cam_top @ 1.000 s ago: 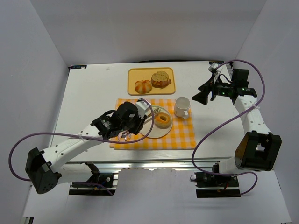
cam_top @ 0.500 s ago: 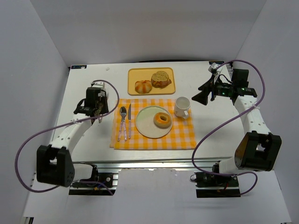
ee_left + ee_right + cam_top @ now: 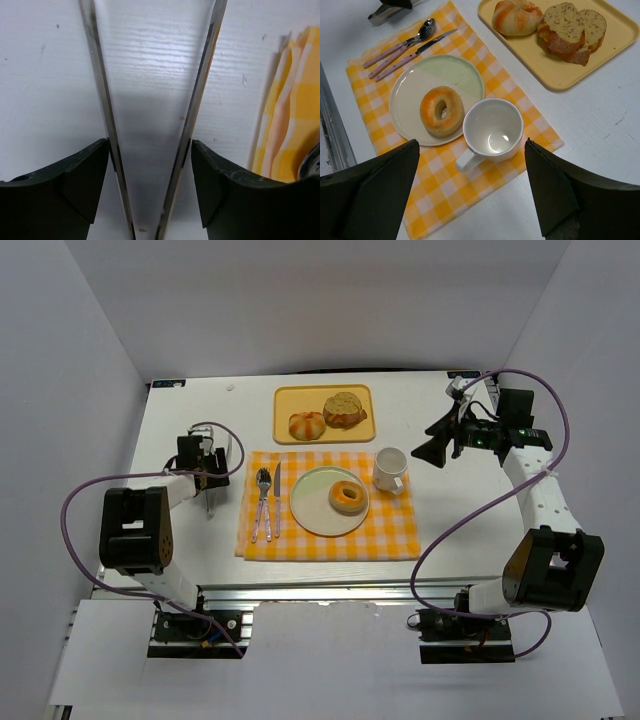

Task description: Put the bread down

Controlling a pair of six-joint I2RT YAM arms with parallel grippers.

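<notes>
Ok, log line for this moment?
bread: on plate | left hand: open, over table beside cloth | right hand: open, empty, right of mug

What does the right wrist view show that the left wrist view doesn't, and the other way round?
Only the right wrist view shows the bread lying on the plate, the white mug beside it, the cutlery on the plate's other side, and the yellow tray holding a striped bun and a speckled loaf. Only the left wrist view shows the left gripper close up: open, metal tongs between its fingers, over the white table. Both show the yellow checked cloth and that table.
</notes>
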